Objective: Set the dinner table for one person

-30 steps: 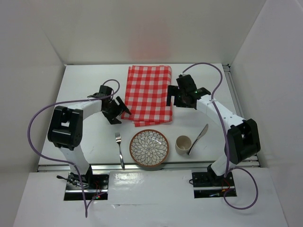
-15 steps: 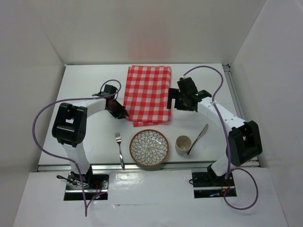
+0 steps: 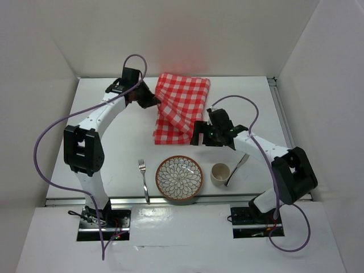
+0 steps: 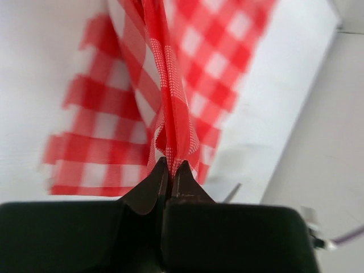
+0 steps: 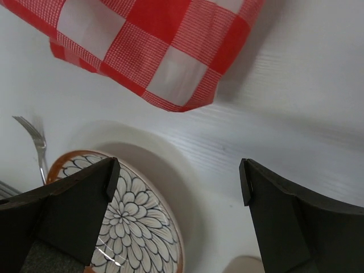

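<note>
The red-and-white checked cloth (image 3: 183, 108) lies at the back middle of the white dinner table (image 3: 108, 153), bunched and partly lifted on its left side. My left gripper (image 3: 150, 101) is shut on that raised left edge; the left wrist view shows the cloth (image 4: 170, 85) pinched between the closed fingertips of the left gripper (image 4: 170, 165). My right gripper (image 3: 198, 133) stands open beside the cloth's near right corner, holding nothing. In the right wrist view the right gripper (image 5: 176, 176) hangs over bare table, between the cloth (image 5: 153, 40) and the plate (image 5: 122, 222).
A flower-patterned plate (image 3: 179, 177) sits near the front edge. A fork (image 3: 143, 181) lies left of it; a cream cup (image 3: 220, 173) and a knife (image 3: 239, 166) are on its right. White walls enclose the table on three sides.
The left gripper shut on the cloth's left edge and lifted it toward the back, bunching the cloth. The right gripper moved nearer, to the cloth's front right corner, still open.
</note>
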